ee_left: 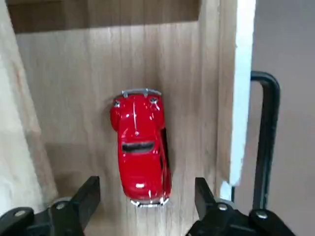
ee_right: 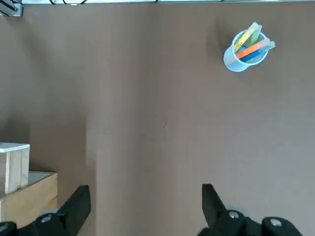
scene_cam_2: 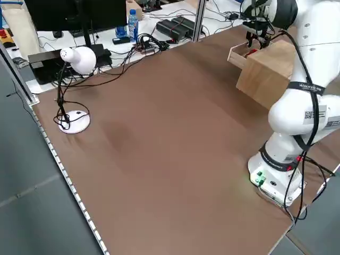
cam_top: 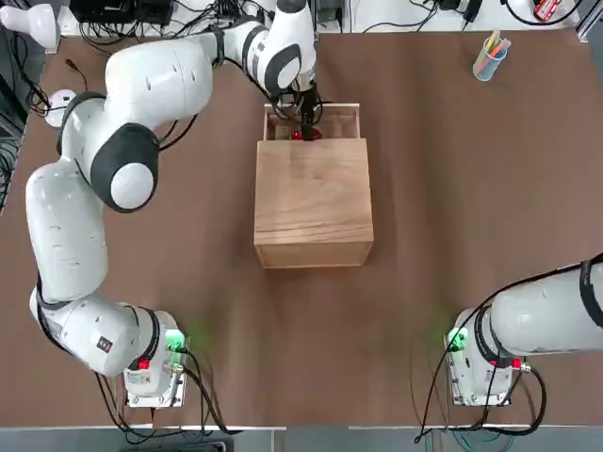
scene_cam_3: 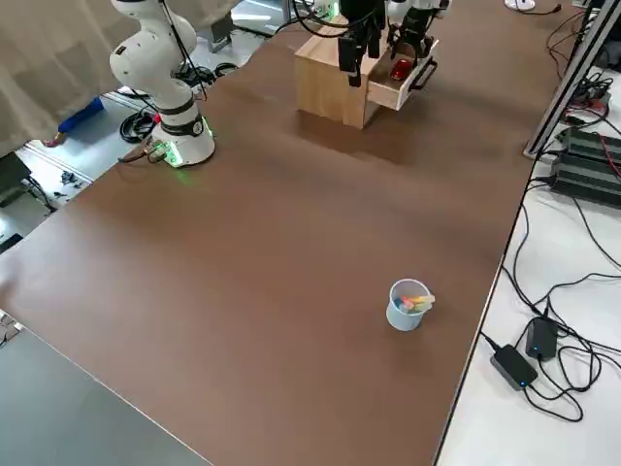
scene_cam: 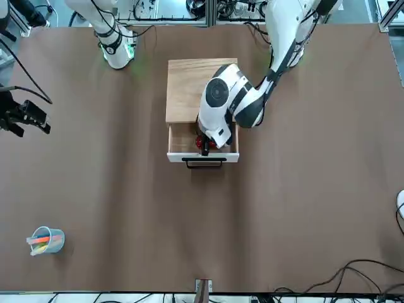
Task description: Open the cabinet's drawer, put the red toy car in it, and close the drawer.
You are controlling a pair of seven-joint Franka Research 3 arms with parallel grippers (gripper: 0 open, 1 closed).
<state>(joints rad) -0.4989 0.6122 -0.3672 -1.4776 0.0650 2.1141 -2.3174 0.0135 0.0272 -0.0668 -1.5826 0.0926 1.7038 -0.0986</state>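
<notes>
The cabinet (cam_top: 313, 202) stands mid-table with its drawer (cam_top: 339, 121) pulled out on the far side, dark handle (scene_cam: 204, 164) facing away from me. The red toy car (ee_left: 140, 147) lies flat on the drawer's wooden floor, also seen in the top view as the car (cam_top: 300, 136). My left gripper (ee_left: 147, 187) hangs just above the drawer, open, one finger on each side of the car with a gap to both. Over bare table, in its own wrist view, my right gripper (ee_right: 145, 196) is open and holds nothing; that arm (cam_top: 546, 320) stays near its base.
A blue cup of coloured pens (cam_top: 490, 58) stands at the far right of the table. A white desk lamp (scene_cam_2: 74, 58) and cables sit on the table near its left edge. A white robot arm reaches in at the right side.
</notes>
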